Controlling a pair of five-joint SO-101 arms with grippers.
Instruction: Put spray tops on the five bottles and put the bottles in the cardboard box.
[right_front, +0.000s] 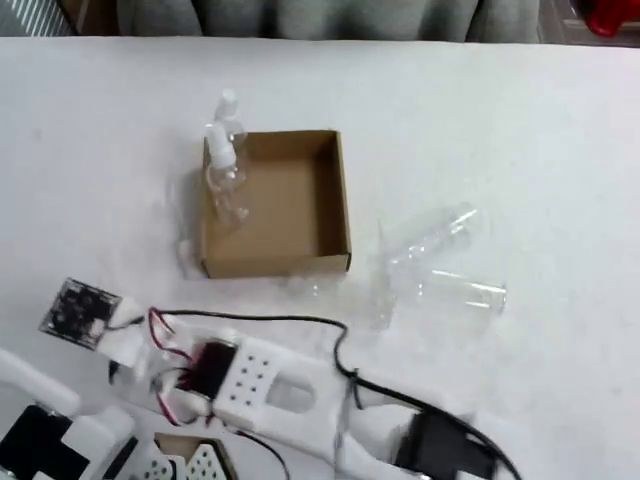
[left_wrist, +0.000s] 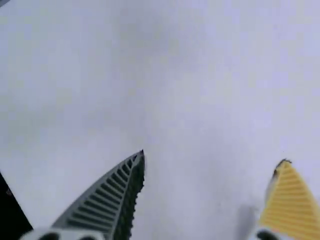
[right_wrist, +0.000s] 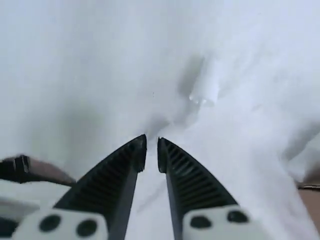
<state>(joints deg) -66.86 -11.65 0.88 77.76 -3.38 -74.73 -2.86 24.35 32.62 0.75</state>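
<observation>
The open cardboard box (right_front: 300, 200) sits mid-table. Clear bottles with white spray tops (right_front: 226, 150) cluster at its left wall; I cannot tell which stand inside. Two clear bottles lie on their sides to the right of the box, one (right_front: 438, 236) slanted and one (right_front: 466, 294) nearer the front. My left gripper (left_wrist: 212, 157) is open over bare white table, with a grey finger (left_wrist: 117, 197) and a yellow one (left_wrist: 287, 200). My right gripper (right_wrist: 151, 142) is shut with nothing in it. A small white spray top (right_wrist: 205, 86) lies on the table beyond it.
A white arm (right_front: 270, 385) with black cable and red wires lies across the front of the table, a small camera board (right_front: 80, 310) at its left end. White tabletop (right_front: 500, 120) stretches behind and to the right of the box.
</observation>
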